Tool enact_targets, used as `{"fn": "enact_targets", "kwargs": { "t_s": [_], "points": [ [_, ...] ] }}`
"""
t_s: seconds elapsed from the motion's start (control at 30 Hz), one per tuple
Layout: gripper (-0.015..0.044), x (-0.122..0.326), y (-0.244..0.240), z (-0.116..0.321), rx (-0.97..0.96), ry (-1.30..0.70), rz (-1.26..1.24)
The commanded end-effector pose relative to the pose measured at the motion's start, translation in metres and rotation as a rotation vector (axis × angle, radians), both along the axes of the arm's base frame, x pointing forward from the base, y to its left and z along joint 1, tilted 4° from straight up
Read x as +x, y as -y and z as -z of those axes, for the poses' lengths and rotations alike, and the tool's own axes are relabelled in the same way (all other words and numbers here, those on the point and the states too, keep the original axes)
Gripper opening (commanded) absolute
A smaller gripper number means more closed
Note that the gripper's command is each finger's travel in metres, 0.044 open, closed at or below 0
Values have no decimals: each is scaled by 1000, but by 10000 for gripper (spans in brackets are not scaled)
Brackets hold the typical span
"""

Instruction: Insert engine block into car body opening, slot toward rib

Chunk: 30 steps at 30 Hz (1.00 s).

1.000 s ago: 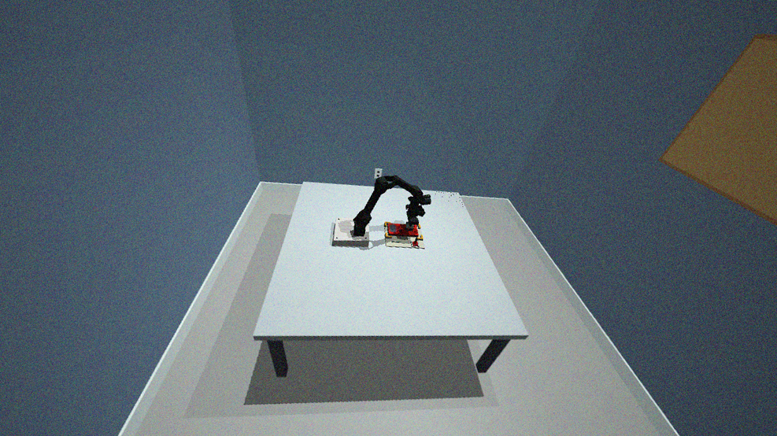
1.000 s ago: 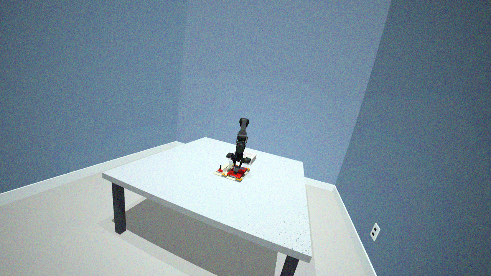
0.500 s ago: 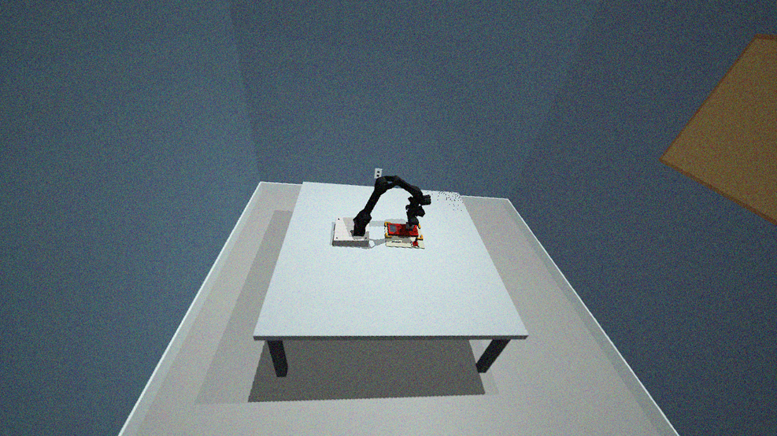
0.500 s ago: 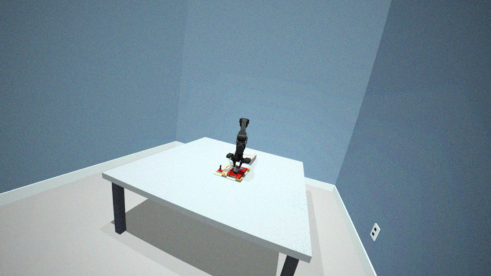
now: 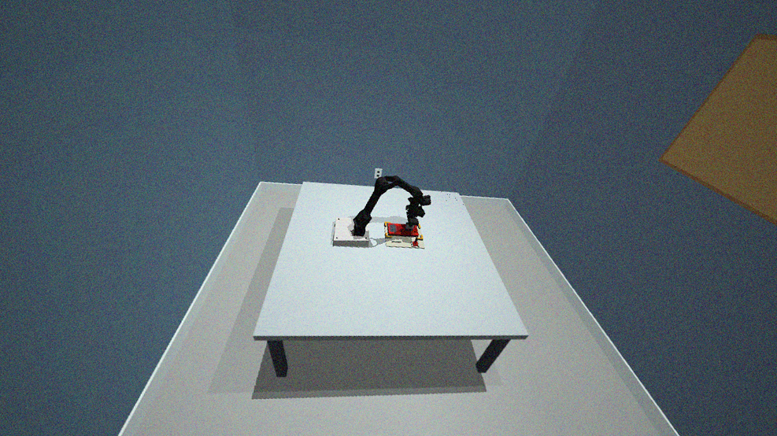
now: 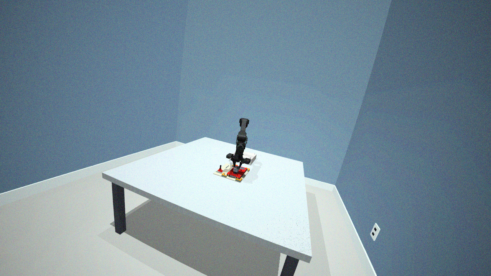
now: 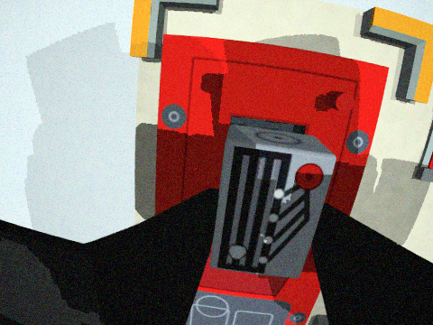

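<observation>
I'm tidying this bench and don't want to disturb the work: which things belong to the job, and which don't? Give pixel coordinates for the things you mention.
Part of the job:
- engine block [image 6: 236,169] [image 7: 271,203], in the gripper [image 6: 236,168] [image 7: 266,208]
- red car body [image 6: 242,171] [image 7: 271,86]

Apparently not needed:
- small red piece with black knob [image 6: 219,170]

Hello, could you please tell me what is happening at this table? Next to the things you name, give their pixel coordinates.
The robot's gripper [image 5: 410,226] [image 6: 236,167] [image 7: 266,208] is shut on a grey engine block [image 6: 236,169] [image 7: 271,208], holding it over the red car body [image 5: 395,227] [image 6: 241,172] [image 7: 266,81]. Part of the dark opening [image 7: 295,127] shows just past the block's edge in the wrist view. The block does not look fully seated, though its lower end is hidden, and the gripper has yet to let go.
</observation>
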<state>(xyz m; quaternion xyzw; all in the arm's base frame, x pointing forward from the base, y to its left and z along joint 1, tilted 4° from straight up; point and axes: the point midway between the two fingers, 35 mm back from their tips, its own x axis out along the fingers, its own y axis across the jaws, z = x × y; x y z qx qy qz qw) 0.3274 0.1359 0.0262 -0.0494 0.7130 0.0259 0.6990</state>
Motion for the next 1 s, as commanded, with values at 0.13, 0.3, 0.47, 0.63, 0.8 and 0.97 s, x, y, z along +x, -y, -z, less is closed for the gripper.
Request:
{"fn": "enact_targets", "kwargs": {
  "t_s": [0.13, 0.3, 0.47, 0.63, 0.8, 0.97],
  "points": [
    [159, -1, 0, 3, 1, -6, 4],
    [159, -1, 0, 4, 1, -6, 2],
    [159, -1, 0, 5, 1, -6, 1],
    [159, -1, 0, 6, 1, -6, 0],
    [159, -1, 0, 7, 1, -6, -1],
    [159, -1, 0, 7, 1, -6, -2]
  ]
}}
